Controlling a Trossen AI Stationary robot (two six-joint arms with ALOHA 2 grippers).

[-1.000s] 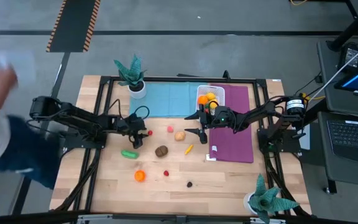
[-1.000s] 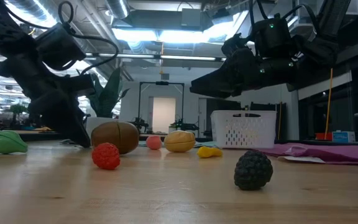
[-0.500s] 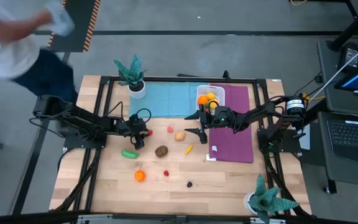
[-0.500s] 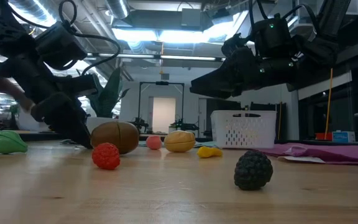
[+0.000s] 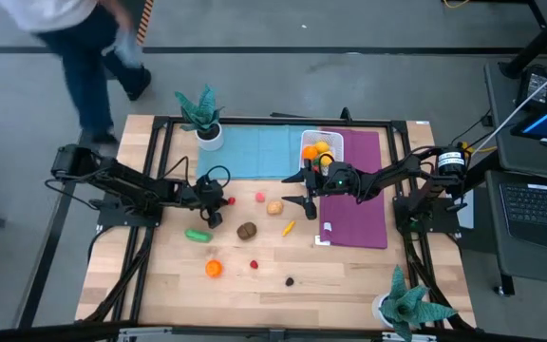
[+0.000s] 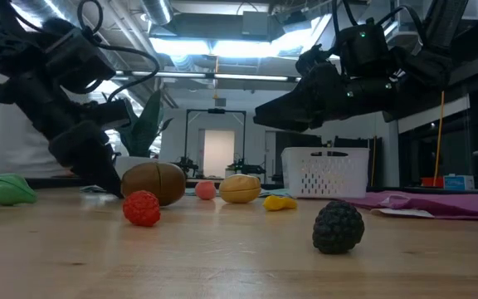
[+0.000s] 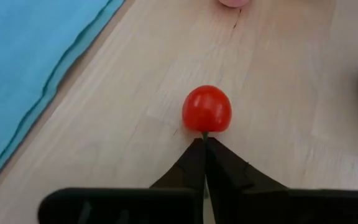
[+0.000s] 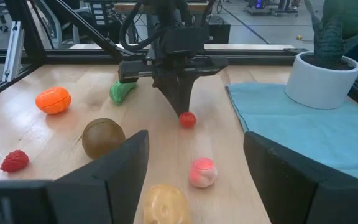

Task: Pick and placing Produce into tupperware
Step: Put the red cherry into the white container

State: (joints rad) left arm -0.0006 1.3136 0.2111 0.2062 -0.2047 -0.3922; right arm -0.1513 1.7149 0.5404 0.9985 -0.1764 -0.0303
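Tomato (image 7: 207, 109) | on table, touching tips of left pincer (image 7: 204, 146) | pincer together, gripping tomato's stem

A person (image 5: 74, 38) walks past at the frame's upper left; two teal potted plants (image 5: 200, 114) (image 5: 405, 302) flank blue (image 5: 250, 150) and purple mats (image 5: 357, 204) on the wooden table (image 5: 254, 285).

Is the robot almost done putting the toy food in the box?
Not yet. The tupperware already holds a couple of orange and yellow pieces. The left tool is shut right behind the red tomato, seemingly pinching its stem. The right tool waits open near the tupperware. The brown fruit, orange and several other pieces remain on the table.
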